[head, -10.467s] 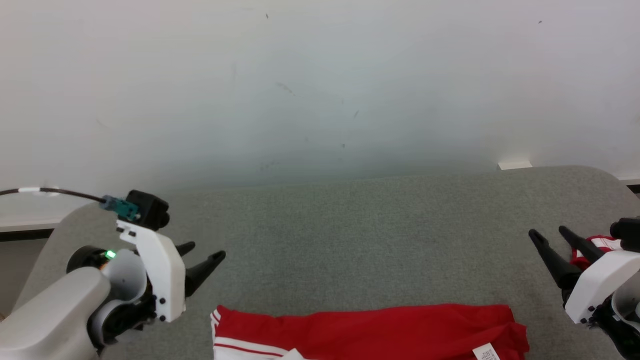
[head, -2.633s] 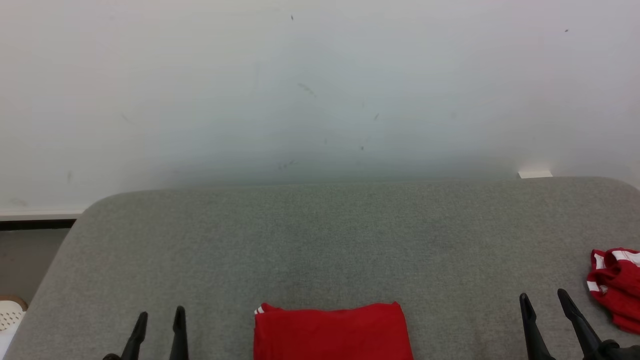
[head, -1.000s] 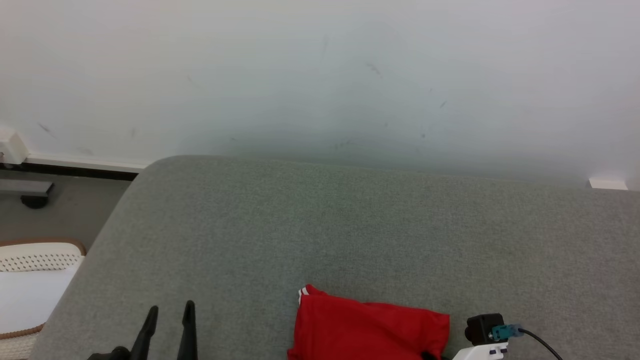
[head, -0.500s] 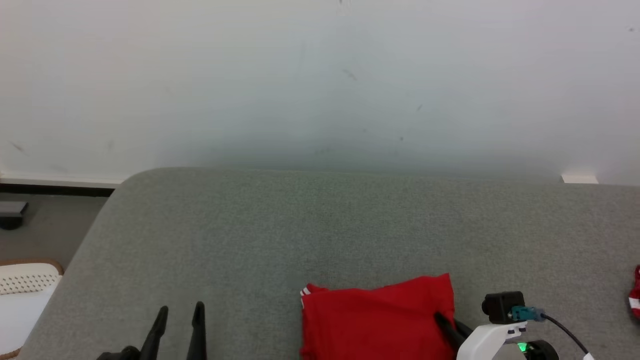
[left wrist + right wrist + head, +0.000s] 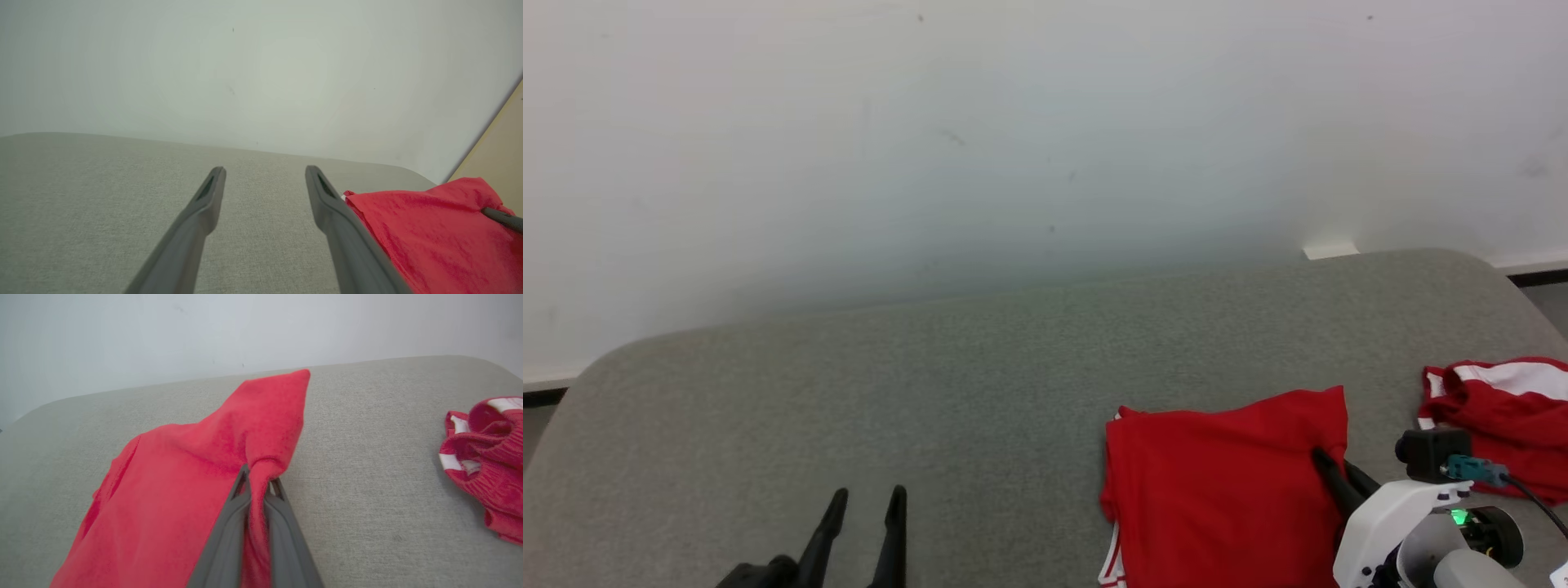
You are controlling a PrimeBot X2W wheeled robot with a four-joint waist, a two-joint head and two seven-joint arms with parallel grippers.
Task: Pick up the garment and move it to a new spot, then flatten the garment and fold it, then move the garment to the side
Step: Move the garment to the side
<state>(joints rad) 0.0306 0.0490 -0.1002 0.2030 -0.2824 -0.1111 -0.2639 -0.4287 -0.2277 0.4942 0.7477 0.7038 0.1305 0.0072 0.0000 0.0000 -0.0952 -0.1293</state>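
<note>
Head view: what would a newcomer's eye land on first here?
The folded red garment at the lower right of the grey padded surface, its right edge bunched in the shut right pincer. At the far right lies a crumpled red-and-white garment; the left pincer hangs open at the lower left.

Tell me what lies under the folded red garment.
Grey fabric tabletop shows around the folded red garment; the patch beneath is covered. Its right edge is raised, pinched by the jaws of the right gripper.

You're looking at the folded red garment [image 5: 1217, 482]: it's lying on the grey pad [image 5: 931, 384], right corner bunching upward.
</note>
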